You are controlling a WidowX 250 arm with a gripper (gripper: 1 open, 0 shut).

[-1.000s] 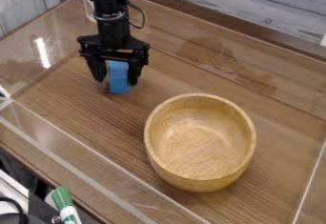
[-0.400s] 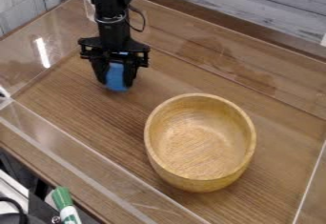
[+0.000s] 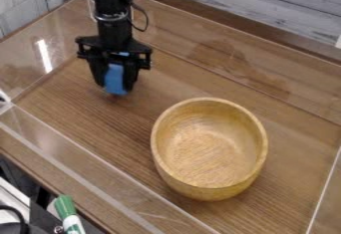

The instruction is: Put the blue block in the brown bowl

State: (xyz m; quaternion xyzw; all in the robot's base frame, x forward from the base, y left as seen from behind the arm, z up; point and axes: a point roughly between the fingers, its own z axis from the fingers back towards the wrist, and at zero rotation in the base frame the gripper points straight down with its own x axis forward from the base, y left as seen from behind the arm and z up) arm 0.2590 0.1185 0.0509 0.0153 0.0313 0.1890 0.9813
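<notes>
Gripper point(image 3: 118, 79) pointing straight down, jaws pinching the blue block point(image 3: 119, 80) (upright between the fingers) over the wooden table point(image 3: 253, 69) at far left, brown bowl point(image 3: 209, 146) well apart at near right.

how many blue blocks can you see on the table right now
1. The blue block sits between the fingers of the pincer, up and left of the brown bowl. None shows inside the bowl or elsewhere on the table.

Block point(image 3: 120, 79) between gripper point(image 3: 118, 80) fingers, upper left on table point(image 3: 266, 79); bowl point(image 3: 209, 146) lower right, well apart.
</notes>
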